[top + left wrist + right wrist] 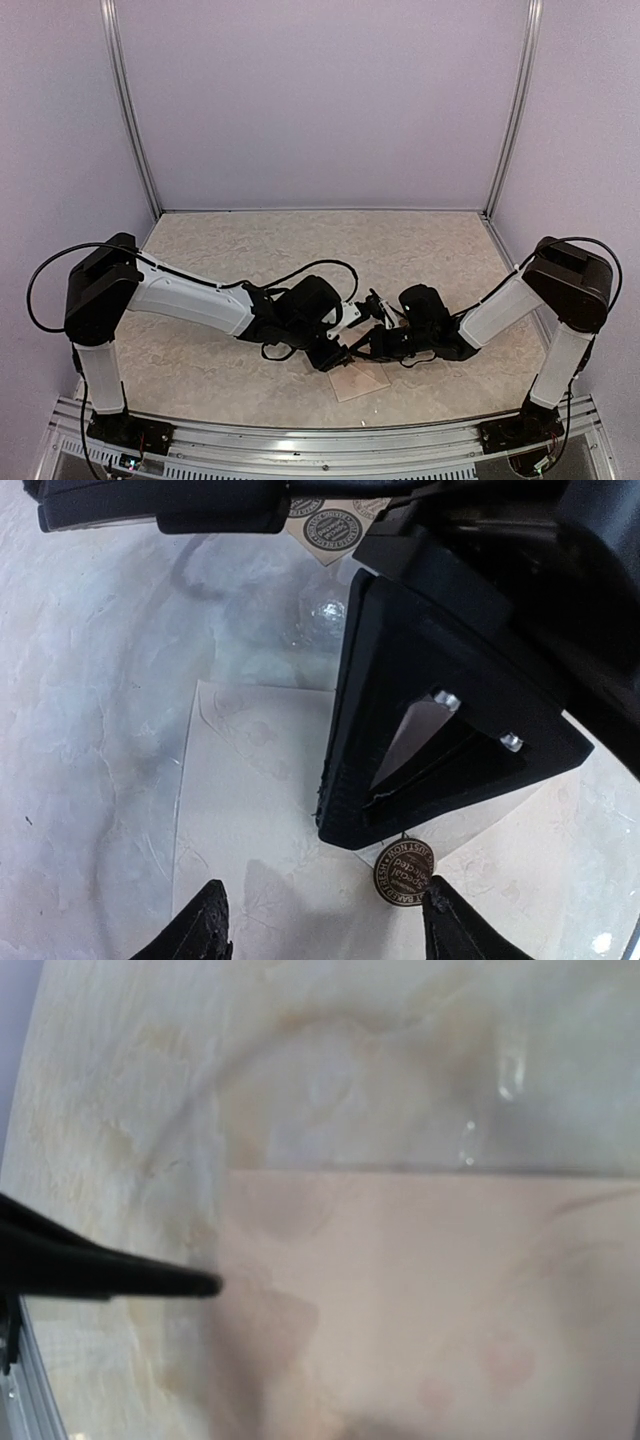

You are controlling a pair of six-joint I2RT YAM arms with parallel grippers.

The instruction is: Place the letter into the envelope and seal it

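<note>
Two black fingertips (205, 930) of the left gripper (325, 932) stand at the bottom of its wrist view. They are spread apart and hold nothing, with pale paper showing between them. That paper is the envelope (250, 810), lying flat on the marbled table (90, 680) near the front edge, between the two arms. Faint embossed marks cross its face. I cannot make out the flap, and whether a letter is inside does not show.

Just beyond the left fingertips, the right gripper (358, 825) comes down onto the envelope with its jaws closed. Its tip touches a round brown sticker (404, 870) lying on the paper. I cannot tell whether the tip pinches the sticker or only presses it.

Farther back, a tan sticker sheet (330, 525) is mostly hidden by the arm above it. The right wrist view is blurred, showing one dark finger and the envelope's pale surface.
</note>
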